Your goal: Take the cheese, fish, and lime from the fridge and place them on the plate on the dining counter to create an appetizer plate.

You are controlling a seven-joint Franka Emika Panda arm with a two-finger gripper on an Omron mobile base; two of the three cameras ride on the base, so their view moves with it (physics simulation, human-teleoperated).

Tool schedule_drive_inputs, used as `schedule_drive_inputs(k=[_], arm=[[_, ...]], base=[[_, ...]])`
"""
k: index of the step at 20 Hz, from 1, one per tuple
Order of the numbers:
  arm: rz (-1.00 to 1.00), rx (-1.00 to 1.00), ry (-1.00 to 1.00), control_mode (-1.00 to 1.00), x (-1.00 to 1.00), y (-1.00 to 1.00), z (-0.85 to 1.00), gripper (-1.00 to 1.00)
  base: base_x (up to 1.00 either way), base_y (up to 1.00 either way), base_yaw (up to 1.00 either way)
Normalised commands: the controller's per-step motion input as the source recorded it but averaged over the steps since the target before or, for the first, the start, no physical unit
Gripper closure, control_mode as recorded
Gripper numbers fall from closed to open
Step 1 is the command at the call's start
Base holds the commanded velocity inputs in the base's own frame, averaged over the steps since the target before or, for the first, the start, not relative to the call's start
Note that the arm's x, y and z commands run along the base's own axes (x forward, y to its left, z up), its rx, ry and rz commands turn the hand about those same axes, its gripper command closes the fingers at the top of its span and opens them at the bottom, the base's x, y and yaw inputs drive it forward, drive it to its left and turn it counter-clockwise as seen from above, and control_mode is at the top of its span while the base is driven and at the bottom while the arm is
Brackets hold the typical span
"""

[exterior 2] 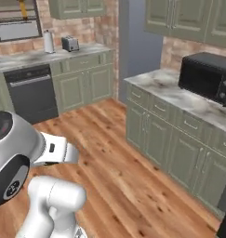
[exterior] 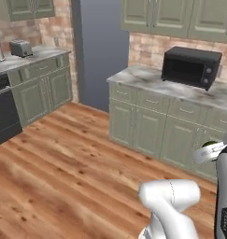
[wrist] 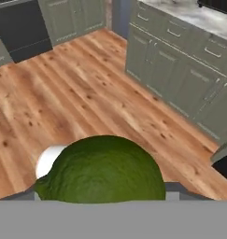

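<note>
The lime sat right at the gripper, pinched between its 2 widely spread jaws and carried above the wooden floor. Green cabinets stood ahead. The plate's direction from the hand couldn't be told, so the base probably needed to drive on.

The lime is dark, mottled green. Beyond it, the floor is warm orange-brown wood grain. The cabinets are sage green under a grey-white marble counter, which carries a black microwave. Behind the microwave, the wall is pale reddish brick.
</note>
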Motion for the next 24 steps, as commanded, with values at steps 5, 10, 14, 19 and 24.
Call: schedule_drive_inputs(k=[5,10,14,19,24], arm=[[0.00,0.00,0.00,1.00,0.00,0.00,0.00,1.00],[0.00,0.00,0.00,1.00,0.00,0.00,0.00,1.00],[0.00,0.00,0.00,1.00,0.00,0.00,0.00,1.00],[0.00,0.00,0.00,1.00,0.00,0.00,0.00,1.00],[0.00,0.00,0.00,1.00,0.00,0.00,0.00,1.00]], base=[[0.44,0.46,0.71],[0.40,0.17,0.81],[0.61,0.01,0.82],[1.00,-0.06,0.68],[1.00,-0.21,0.57]])
